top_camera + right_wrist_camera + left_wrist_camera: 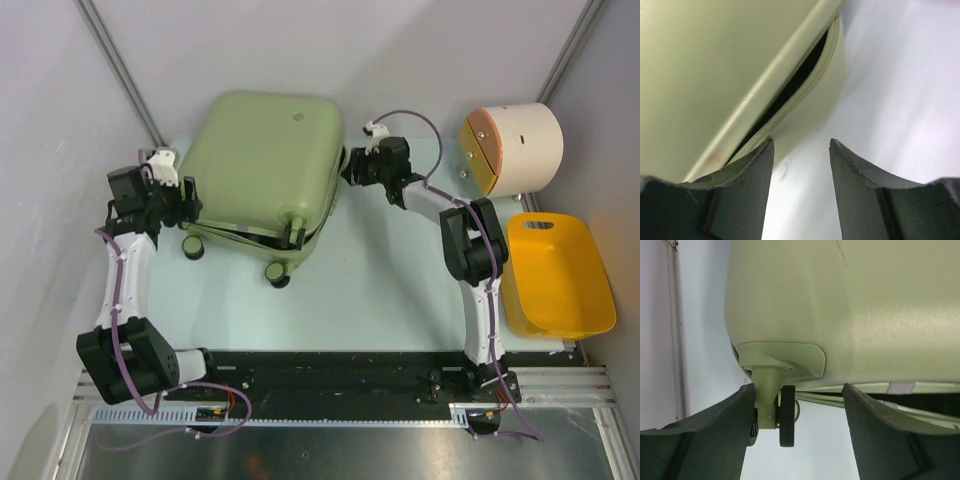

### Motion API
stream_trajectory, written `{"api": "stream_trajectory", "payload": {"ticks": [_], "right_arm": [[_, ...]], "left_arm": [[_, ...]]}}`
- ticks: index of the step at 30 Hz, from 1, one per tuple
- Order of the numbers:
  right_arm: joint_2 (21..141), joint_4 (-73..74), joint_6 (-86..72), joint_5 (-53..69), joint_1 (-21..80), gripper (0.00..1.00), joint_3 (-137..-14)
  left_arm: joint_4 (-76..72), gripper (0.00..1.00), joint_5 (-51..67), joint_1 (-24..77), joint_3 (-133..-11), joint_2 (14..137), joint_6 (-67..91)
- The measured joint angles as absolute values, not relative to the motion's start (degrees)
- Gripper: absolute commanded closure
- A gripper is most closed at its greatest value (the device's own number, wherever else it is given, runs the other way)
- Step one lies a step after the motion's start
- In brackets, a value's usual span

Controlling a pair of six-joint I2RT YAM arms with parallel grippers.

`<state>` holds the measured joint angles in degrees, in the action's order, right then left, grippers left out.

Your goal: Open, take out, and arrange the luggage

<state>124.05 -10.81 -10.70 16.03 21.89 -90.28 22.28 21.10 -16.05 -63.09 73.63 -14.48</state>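
Note:
The luggage [262,160], a pale sage-green hard-shell suitcase, lies flat at the back of the table, and a dark gap runs along its near edge. My left gripper [190,203] is at its left near corner. In the left wrist view this gripper [798,390] stands open around a black wheel [786,415], the left finger close against the wheel post. My right gripper [346,168] is at the suitcase's right side. In the right wrist view it [801,145] is open, its left fingertip at the parted zip seam [790,92], with black showing inside.
A cream cylindrical drum [520,148] lies on its side at the back right. A yellow plastic basket [558,275] sits in front of it along the right edge. Two suitcase wheels [277,272] stick out toward me. Grey walls close in the back and both sides.

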Motion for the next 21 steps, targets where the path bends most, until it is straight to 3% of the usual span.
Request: {"api": "stream_trajectory", "payload": {"ticks": [6,10,17,21], "right_arm": [[131.7,-16.0,-11.1,17.5,22.3,0.46,-104.2],[133.6,-16.7,-11.3,17.4,23.3,0.45,-108.3],[134.6,-17.2,-11.4,17.4,23.0,0.38,-109.4],[129.8,-16.4,-12.1,17.3,22.8,0.31,-102.7]], "left_arm": [[27.6,0.13,24.2,-14.0,-63.0,69.0,-11.5],[30.5,0.06,24.8,-4.3,-63.0,64.5,-8.8],[30.4,0.04,24.1,18.9,-62.4,61.0,1.7],[29.8,0.03,19.8,24.1,-61.8,65.0,8.3]]}}
